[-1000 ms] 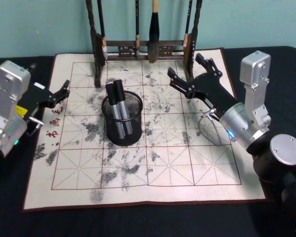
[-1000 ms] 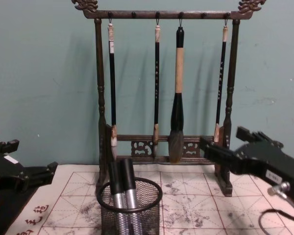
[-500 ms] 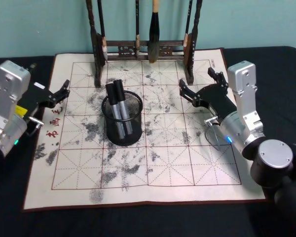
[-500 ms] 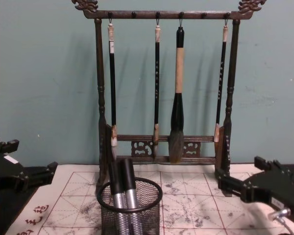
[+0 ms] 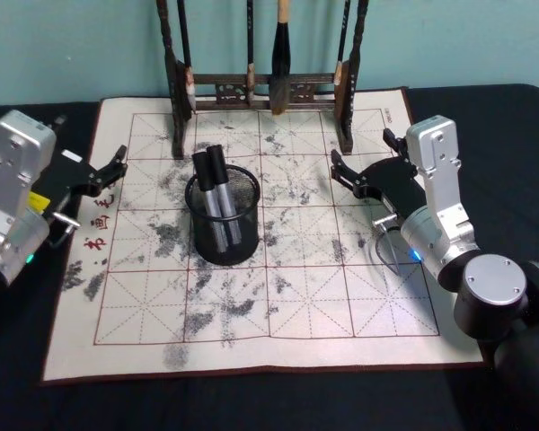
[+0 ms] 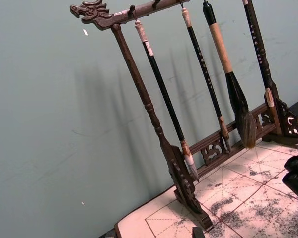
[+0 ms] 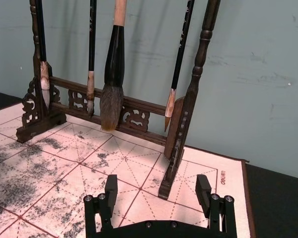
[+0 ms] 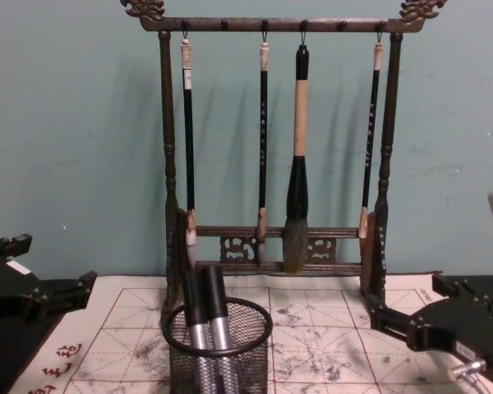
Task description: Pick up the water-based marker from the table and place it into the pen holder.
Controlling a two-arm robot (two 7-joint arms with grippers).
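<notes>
1. Head view: my right gripper [image 5: 364,168] has drawn back from the middle of the felt mat [image 5: 278,305] toward my right side over the last second, its jaws spread wide and holding nothing. Two water-based markers [image 5: 214,193] stand in the black mesh pen holder [image 5: 222,215], left of the mat's centre on the worktop [image 5: 503,117]. My left gripper [image 5: 108,171] sits parked at the mat's left edge, unmoved, jaws open and empty.
2. Left wrist view: the wooden brush rack [image 6: 159,134] and its hanging brushes.
3. Right wrist view: my two open fingers [image 7: 109,191] face the rack's right post, nothing between them.
4. Chest view: the markers lean in the holder, caps above the rim, as before; my right gripper sits lower and farther right.
5. I see no marker left on the mat, so the placing looks done and the pull-back is probably my retreat.
</notes>
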